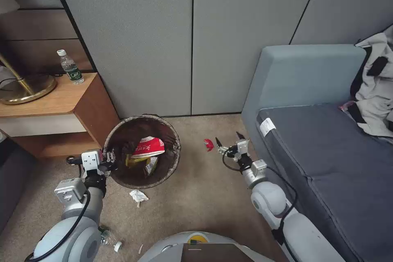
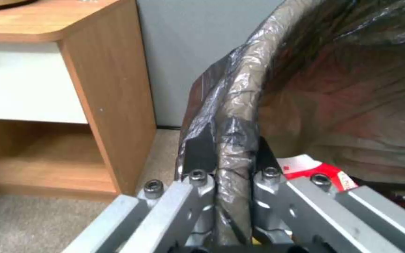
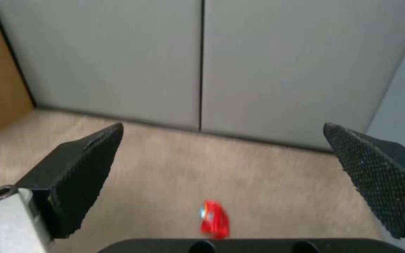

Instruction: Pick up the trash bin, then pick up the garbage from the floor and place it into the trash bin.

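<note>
The trash bin (image 1: 170, 159), lined with a dark brown bag, is held near the wooden cabinet; red-and-white and yellow wrappers (image 1: 148, 147) lie inside it. My left gripper (image 1: 111, 158) is shut on its rim (image 2: 233, 116), one finger inside and one outside the bag-covered edge. A red scrap (image 1: 208, 144) of garbage lies on the carpet just left of my right gripper (image 1: 228, 140), which hangs open above the floor; in the right wrist view the scrap (image 3: 214, 218) sits low between the spread fingers (image 3: 88, 168). A crumpled white tissue (image 1: 138, 196) lies in front of the bin.
A wooden cabinet (image 1: 61, 102) with a water bottle (image 1: 71, 66) and a brass lamp base (image 1: 24, 88) stands at the left. A blue-grey sofa (image 1: 327, 151) fills the right, clothing (image 1: 374, 86) on it. Grey wall panels (image 1: 192, 41) close the back. A small bottle (image 1: 107, 237) lies by my base.
</note>
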`<state>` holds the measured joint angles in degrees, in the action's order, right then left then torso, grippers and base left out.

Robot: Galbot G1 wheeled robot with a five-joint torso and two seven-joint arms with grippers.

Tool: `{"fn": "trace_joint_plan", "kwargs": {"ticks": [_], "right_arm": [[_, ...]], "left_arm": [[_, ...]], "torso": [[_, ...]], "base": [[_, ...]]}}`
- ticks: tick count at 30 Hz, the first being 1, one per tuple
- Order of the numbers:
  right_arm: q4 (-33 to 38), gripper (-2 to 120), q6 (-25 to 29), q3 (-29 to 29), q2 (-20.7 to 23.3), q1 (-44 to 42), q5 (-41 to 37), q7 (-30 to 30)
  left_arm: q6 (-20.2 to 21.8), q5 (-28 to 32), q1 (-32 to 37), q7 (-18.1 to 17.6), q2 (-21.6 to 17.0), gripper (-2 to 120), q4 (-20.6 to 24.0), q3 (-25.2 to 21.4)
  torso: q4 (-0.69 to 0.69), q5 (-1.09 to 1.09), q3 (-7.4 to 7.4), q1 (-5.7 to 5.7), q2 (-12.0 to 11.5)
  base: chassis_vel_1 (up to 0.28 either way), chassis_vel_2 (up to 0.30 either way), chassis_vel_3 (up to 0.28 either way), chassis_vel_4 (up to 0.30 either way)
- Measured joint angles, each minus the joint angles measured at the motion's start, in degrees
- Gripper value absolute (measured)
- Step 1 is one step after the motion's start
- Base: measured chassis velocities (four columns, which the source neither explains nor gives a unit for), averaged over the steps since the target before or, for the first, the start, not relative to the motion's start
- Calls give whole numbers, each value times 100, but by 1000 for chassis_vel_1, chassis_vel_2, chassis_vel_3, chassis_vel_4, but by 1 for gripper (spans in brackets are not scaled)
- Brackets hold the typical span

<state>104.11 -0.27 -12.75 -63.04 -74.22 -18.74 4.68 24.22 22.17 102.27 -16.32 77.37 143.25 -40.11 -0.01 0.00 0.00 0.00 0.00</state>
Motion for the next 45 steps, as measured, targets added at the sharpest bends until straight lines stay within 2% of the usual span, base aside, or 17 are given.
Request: {"fn": "trace_joint_plan", "kwargs": {"ticks": [2,9,21,35,38,45], "right_arm": [[-546,100,62,118,-63,192,47,-156],[-1279,100,137,327,-185,540,21,-290],[-2953,100,163,900,-393,1736,-300,-560],[-4115,100,281,986,-715,2284,-43,-768],[-4603,100,364,1087,-877,2608,178,-854],[-4962,100,421,1181,-1041,2885,342,-946]], "left_arm": [[1,3,3,2,1,4,0,5],[11,8,9,0,-6,4,0,-8],[30,9,46,-1,20,4,0,-18],[33,-7,39,1,82,4,0,1],[35,-25,20,13,112,4,0,26],[36,-34,20,18,130,4,0,22]], "torso": [[0,0,0,0,0],[1,0,0,0,0],[1,-1,0,0,0],[0,0,1,0,0],[1,0,0,0,0],[1,-1,0,0,0]], "base": [[0,0,0,0],[0,0,0,0],[0,0,0,0],[0,0,0,0],[0,0,0,0],[0,0,0,0]]}}
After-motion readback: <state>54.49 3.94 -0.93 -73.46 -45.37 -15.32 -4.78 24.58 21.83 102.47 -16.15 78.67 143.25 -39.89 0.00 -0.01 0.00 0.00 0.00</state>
